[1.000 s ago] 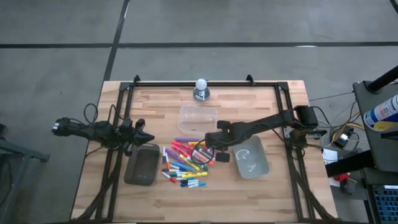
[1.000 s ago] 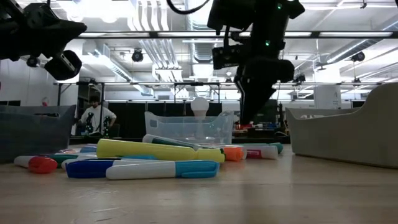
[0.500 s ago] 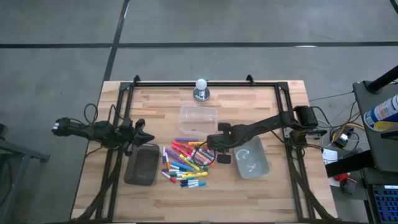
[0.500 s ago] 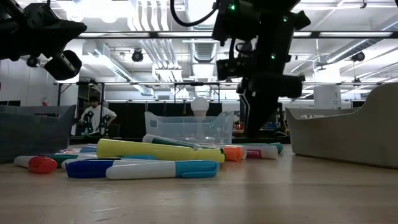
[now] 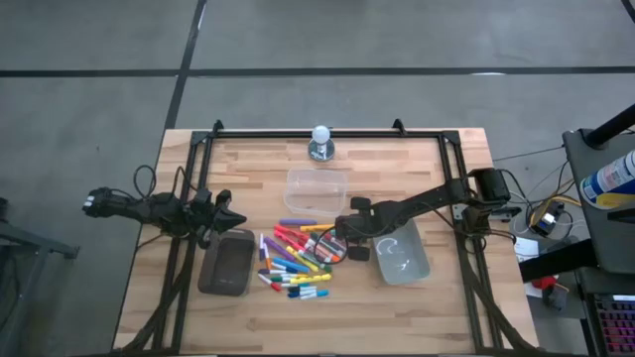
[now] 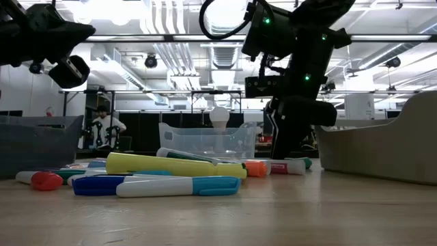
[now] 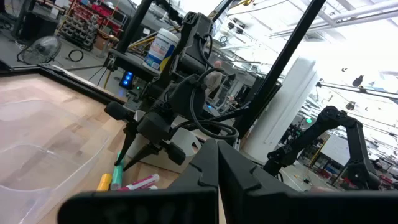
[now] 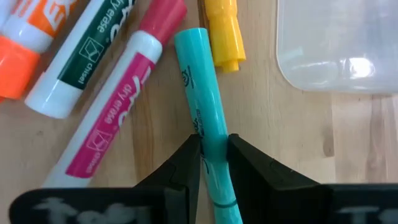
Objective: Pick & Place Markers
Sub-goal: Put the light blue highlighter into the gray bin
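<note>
We have our right pincer (image 8: 213, 152) part open at a teal marker (image 8: 204, 121) lying on the bench (image 5: 397, 169) beside the pile of markers (image 5: 293, 260), left pincer (image 5: 226, 209) shut and waiting, almost everything left to move.

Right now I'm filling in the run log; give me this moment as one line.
right gripper: part open at teal marker, down at marker pile | left gripper: shut, waiting above grey tray | clear tub: no markers seen inside
</note>
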Robot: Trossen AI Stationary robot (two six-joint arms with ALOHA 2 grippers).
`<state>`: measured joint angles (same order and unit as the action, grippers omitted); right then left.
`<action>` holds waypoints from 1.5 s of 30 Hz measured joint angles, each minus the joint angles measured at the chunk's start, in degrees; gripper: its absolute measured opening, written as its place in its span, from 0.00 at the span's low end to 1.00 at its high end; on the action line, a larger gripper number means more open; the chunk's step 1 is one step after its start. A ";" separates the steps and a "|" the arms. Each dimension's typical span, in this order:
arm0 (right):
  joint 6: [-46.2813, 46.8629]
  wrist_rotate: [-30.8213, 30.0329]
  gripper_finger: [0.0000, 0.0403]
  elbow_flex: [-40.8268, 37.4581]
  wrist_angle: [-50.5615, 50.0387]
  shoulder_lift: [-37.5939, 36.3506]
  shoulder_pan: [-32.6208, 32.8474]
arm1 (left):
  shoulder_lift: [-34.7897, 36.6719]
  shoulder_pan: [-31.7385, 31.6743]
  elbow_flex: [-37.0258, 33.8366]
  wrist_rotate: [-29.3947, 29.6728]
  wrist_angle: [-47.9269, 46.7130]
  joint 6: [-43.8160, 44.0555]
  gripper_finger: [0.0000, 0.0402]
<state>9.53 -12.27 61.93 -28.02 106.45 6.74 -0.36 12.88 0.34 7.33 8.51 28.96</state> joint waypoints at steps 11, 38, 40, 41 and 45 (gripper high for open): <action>0.22 0.75 0.18 0.69 1.61 0.28 -0.02 | 0.00 0.00 0.00 0.00 -0.02 -0.08 0.00; 2.12 0.56 0.11 0.83 1.28 0.42 -0.02 | 0.00 0.02 0.00 0.00 -0.04 -0.03 0.00; 1.99 0.52 0.10 0.83 1.31 0.39 -0.02 | 0.00 0.02 0.00 0.00 -0.04 -0.04 0.00; 1.92 0.52 0.10 0.95 1.20 0.39 -0.02 | -0.01 0.01 0.00 0.00 -0.06 -0.03 0.00; 1.82 0.49 0.10 2.56 0.59 0.32 0.08 | 0.00 -0.02 0.00 0.00 -0.20 -0.13 0.00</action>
<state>11.35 -11.78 64.50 -27.43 106.78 6.82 -0.36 12.86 0.34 7.33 8.31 28.83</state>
